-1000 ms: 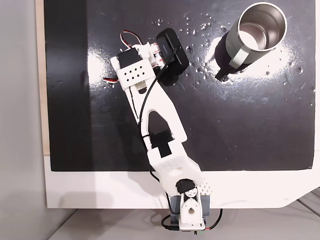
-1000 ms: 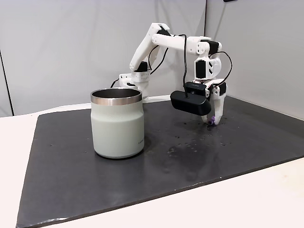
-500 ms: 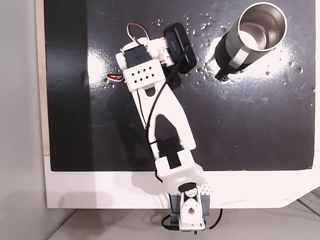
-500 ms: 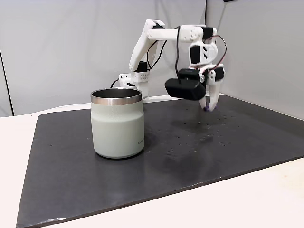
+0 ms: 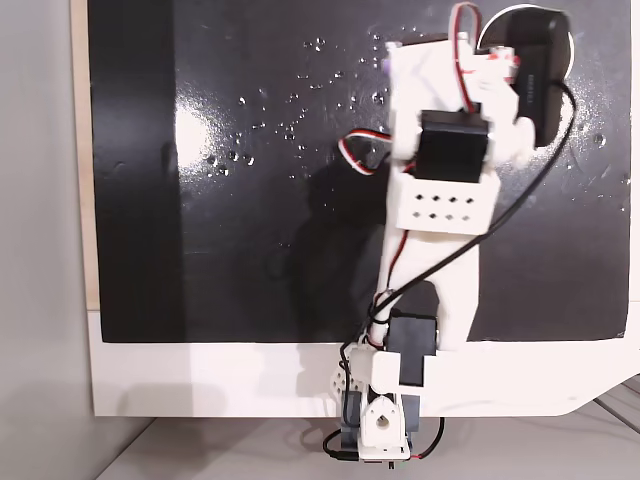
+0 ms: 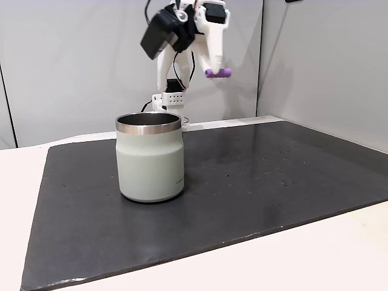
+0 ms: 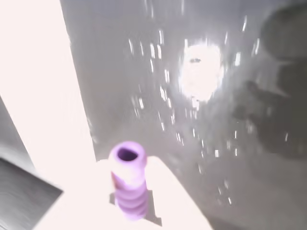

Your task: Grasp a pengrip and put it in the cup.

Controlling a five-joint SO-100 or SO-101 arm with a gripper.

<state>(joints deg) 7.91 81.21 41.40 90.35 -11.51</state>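
My gripper (image 6: pixel 216 70) hangs high above the mat, shut on the light-purple ribbed pengrip (image 6: pixel 218 73), which lies level in the fingertips. The pale-grey steel cup (image 6: pixel 150 157) stands upright on the mat, lower and to the left in that fixed view. Seen from above, the pengrip (image 5: pixel 387 62) peeks out at the left of the gripper, and the arm and its black camera (image 5: pixel 535 60) cover the cup. In the wrist view the pengrip (image 7: pixel 128 184) sits end-on against the white fingers (image 7: pixel 168 206).
The black mat (image 6: pixel 273 182) lies on a white table (image 5: pixel 200 380). The arm's base (image 5: pixel 378 430) stands at the table's near edge in the view from above. Grey walls rise behind. Bright glare spots and specks (image 5: pixel 195 130) mark the mat.
The gripper has lifted the pengrip off the mat, raised it high and swung it across toward the cup. The cup has not moved.
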